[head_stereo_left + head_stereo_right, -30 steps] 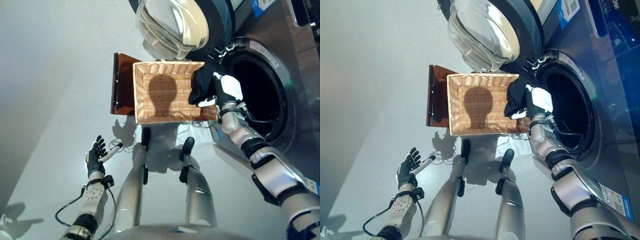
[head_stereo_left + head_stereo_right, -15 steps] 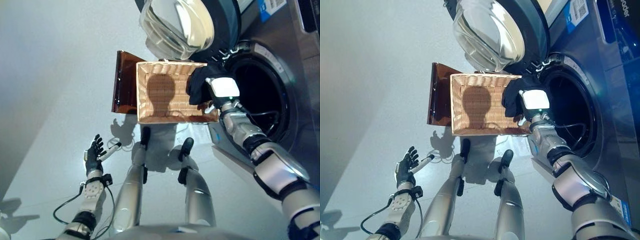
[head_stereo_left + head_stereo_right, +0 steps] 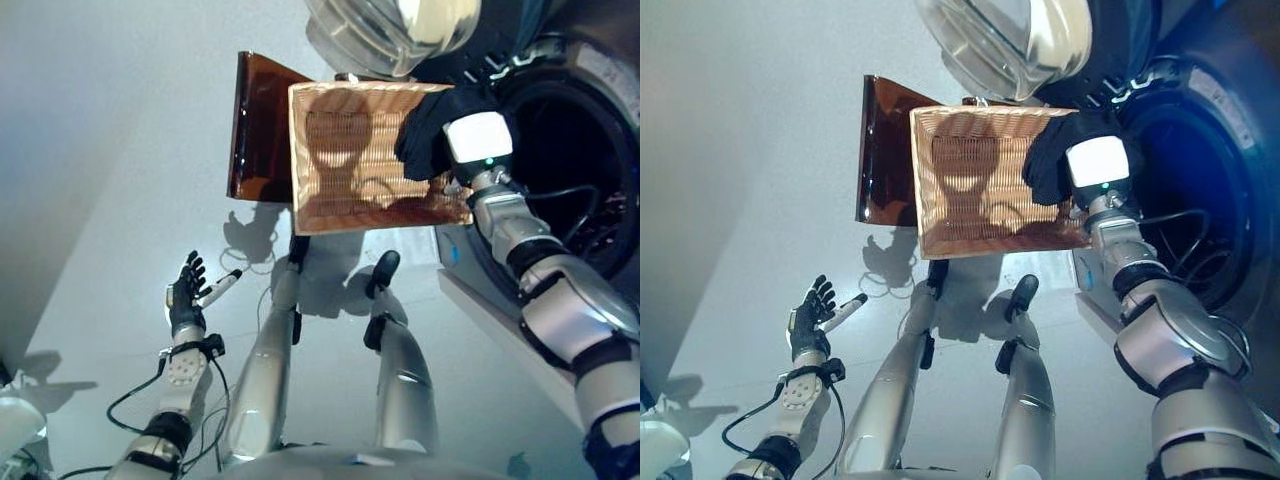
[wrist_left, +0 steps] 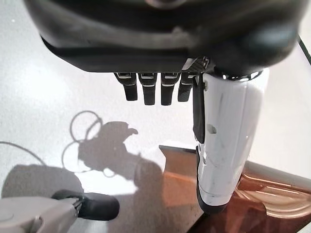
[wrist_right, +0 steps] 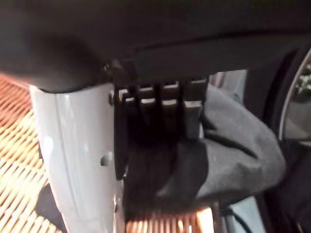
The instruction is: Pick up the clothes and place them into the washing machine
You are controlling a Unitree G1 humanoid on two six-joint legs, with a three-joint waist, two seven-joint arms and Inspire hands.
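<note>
Fingers (image 5: 160,104) of right hand (image 3: 478,145) are open at dark garment (image 3: 430,135) over wicker basket (image 3: 345,150); left hand (image 3: 187,300) relaxed.

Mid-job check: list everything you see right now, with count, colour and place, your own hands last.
Dark garment: one, black, lying over the basket's edge on the washer side.
Wicker basket: one, tan, on the floor in front of the robot, beside the washing machine.
Brown panel: one, glossy brown, against the basket's far-left side.
Washing machine: one, dark, drum opening to the right of the basket.
Washer door: one, glass with dark rim, swung open above the basket.
Floor: pale grey.
Left hand: dark with white thumb cover, open, low on the left, holding nothing.
Right hand: dark, open at the dark garment.
</note>
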